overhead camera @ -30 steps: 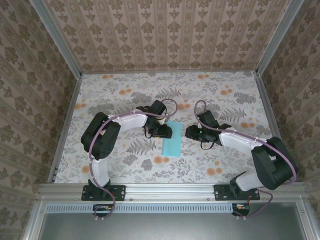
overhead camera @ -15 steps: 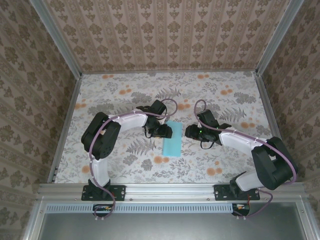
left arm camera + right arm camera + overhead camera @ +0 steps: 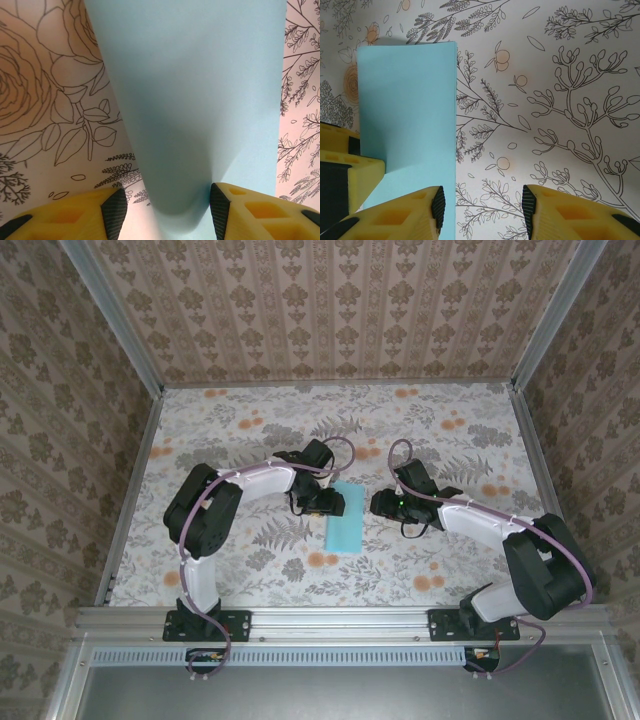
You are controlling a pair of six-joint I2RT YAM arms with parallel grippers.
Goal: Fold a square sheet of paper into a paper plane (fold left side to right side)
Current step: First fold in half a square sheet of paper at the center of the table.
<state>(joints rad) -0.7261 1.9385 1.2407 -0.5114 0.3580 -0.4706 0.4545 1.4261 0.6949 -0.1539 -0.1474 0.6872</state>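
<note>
Now the left tool (image 3: 165, 205) straddles the folded blue sheet (image 3: 343, 520) on the counter (image 3: 250, 430) — jaws apart, not pinching; the right tool (image 3: 482, 205) hovers released beside its edge.

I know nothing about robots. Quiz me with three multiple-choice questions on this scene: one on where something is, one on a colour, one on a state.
1. Where does the sheet of paper lie?
A) in the far left corner
B) on the table between the left tool and right tool
C) hanging in mid-air

2. What colour is it?
A) light blue
B) red
C) black

3. How are the right tool's fingers?
A) clamped on a pen
B) pressed together
C) apart, gripping nothing

Answers:
1 B, the top view shows it mid-table between both tools.
2 A, every view shows pale blue.
3 C, the right wrist view shows a clear gap between the fingers.
</note>
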